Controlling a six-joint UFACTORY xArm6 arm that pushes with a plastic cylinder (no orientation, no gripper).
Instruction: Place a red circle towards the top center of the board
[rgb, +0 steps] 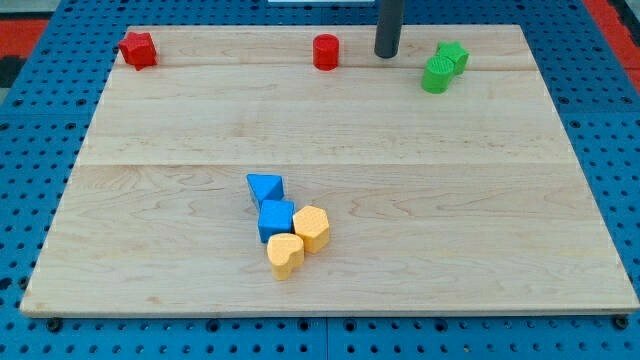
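Observation:
The red circle (326, 52) stands near the top edge of the wooden board (330, 130), about at its centre. My tip (387, 54) is on the board just to the view's right of the red circle, a short gap apart from it. A red star-like block (138, 49) sits at the top left corner.
A green circle (436, 75) and a green star-like block (453, 55) touch each other at the top right, right of my tip. At the lower middle a blue triangle (265, 187), a blue cube (276, 219), a yellow hexagon (312, 228) and a yellow heart (285, 255) cluster together.

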